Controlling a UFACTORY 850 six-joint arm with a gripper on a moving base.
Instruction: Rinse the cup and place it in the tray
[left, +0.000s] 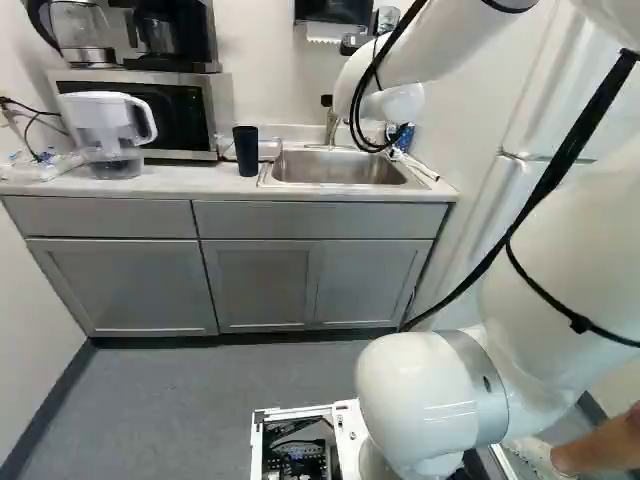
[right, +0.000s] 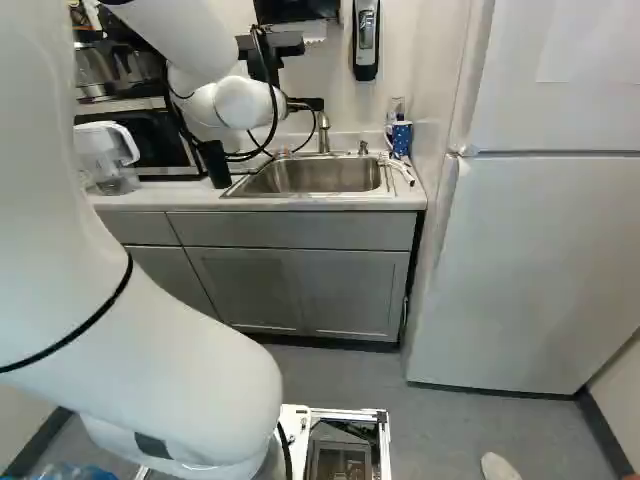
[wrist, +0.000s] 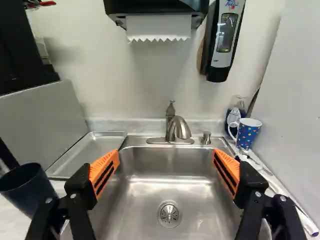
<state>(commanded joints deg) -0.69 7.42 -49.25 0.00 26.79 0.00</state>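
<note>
Clearly, the gripper (wrist: 166, 157) has its fingers spread wide with nothing between them, over the sink (wrist: 192, 189). The dark tumbler (wrist: 31, 187) stands upright on the counter (left: 178, 181), just outside one finger, so a straight sideways sweep would likely knock it over; the open fingers need to clear its rim first, then come round it. Squeezing too high or off-centre could tip it, and too hard might flex the wall if it is thin plastic. The faucet (wrist: 178, 128) is ahead of the gripper, and its low spout could catch the rim during rinsing; wet sides may then slip against the pads. The metal tray (wrist: 97, 147), beyond the tumbler, has a raised edge that could trip its base if lowered too early.
</note>
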